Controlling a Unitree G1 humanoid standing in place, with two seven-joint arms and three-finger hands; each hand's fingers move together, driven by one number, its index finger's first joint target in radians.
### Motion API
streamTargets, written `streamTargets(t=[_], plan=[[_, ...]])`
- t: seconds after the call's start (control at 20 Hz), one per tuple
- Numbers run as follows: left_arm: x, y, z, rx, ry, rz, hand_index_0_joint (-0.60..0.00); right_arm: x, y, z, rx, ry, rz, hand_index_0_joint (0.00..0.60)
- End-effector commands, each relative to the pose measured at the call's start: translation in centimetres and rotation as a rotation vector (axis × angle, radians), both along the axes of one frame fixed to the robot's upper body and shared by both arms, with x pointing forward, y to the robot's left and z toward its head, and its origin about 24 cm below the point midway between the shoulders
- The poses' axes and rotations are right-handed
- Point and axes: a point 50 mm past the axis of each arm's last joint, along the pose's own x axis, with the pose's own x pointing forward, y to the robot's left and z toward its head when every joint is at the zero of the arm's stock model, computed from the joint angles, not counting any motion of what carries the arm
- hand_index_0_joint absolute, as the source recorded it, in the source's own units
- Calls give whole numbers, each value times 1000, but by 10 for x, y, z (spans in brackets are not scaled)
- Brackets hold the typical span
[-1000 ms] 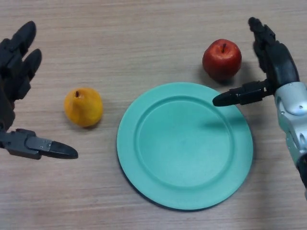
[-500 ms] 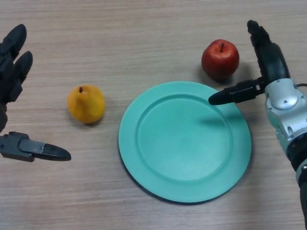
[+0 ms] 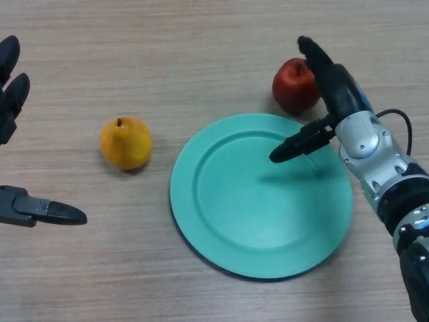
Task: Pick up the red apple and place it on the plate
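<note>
Nothing placed yet: red apple [image 3: 292,85] on the worktop [image 3: 201,47] just beyond the empty green plate [image 3: 221,221]. Right hand [image 3: 332,87] spread open beside the apple, holding nothing. Grasp, lift and placing all left to do

Single head view, looking steeply down on the wooden counter [image 3: 221,40] from close above. Robot's left arm enters at the view's left edge, right arm at the right edge. Green plate [image 3: 201,221] sits near centre. No second view to overlap.
</note>
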Motion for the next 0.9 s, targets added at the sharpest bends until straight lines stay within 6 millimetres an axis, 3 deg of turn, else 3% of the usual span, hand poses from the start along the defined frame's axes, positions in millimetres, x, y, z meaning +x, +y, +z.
streamTargets(t=[0.05,0.1,0.5,0.7,0.9], plan=[[-13,12,39,51,-251,62,0,13,12,57,10,-238,39,500],[-14,14,39,30,-251,75,0,14,15,57,30,-219,24,600],[-16,10,36,15,-244,85,0,16,8,74,247,-277,-66,600],[-14,6,36,20,-243,77,0,16,-3,98,389,-386,-54,600],[-10,2,37,29,-240,57,0,9,-14,100,529,-427,2,600]])
